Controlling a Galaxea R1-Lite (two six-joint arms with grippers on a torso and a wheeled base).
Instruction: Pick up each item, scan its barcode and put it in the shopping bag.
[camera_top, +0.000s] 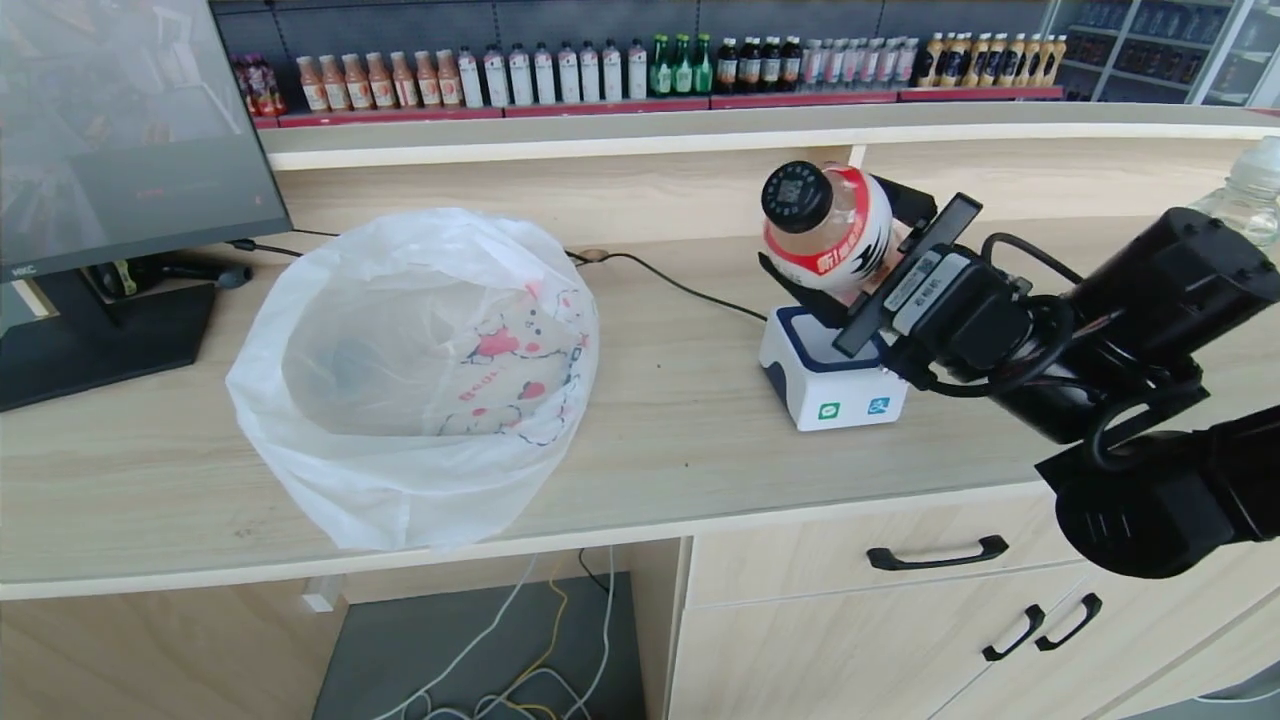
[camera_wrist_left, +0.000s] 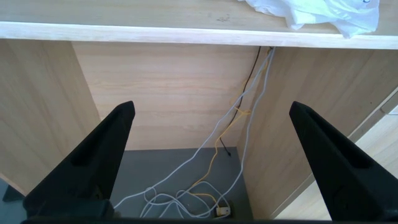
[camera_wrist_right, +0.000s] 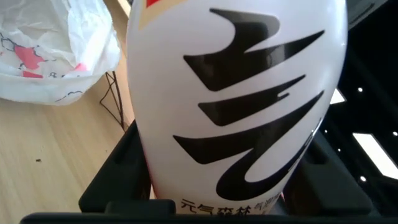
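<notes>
- My left gripper (camera_wrist_left: 211, 118) hung below the counter (camera_wrist_left: 124, 31), at its front edge. Its jaws were spread wide with nothing between them, facing the recess where loose wires (camera_wrist_left: 205, 186) lay.
- At the counter's far left stood a dark monitor (camera_top: 120, 130).
- Next came the shopping bag (camera_top: 420, 380), white and translucent, with its mouth gaping upward and pink and blue print on its side.
- A black cable (camera_top: 680, 285) ran over the counter from behind the bag toward the scanner (camera_top: 835, 385).
- The scanner, a small white-and-blue box, sat right of the bag and well apart from it.
- My right gripper (camera_top: 840, 255) was clamped around the bottle (camera_top: 830, 235), holding it over the scanner's top.
- The bottle's long axis was tilted. Its black cap pointed up and toward the bag's side, and its base sloped down toward my wrist.
- At the far right a clear bottle (camera_top: 1245, 190) stood at the back of the counter.
- Behind the counter, a shelf of drinks (camera_top: 650, 70) ran across.
</notes>
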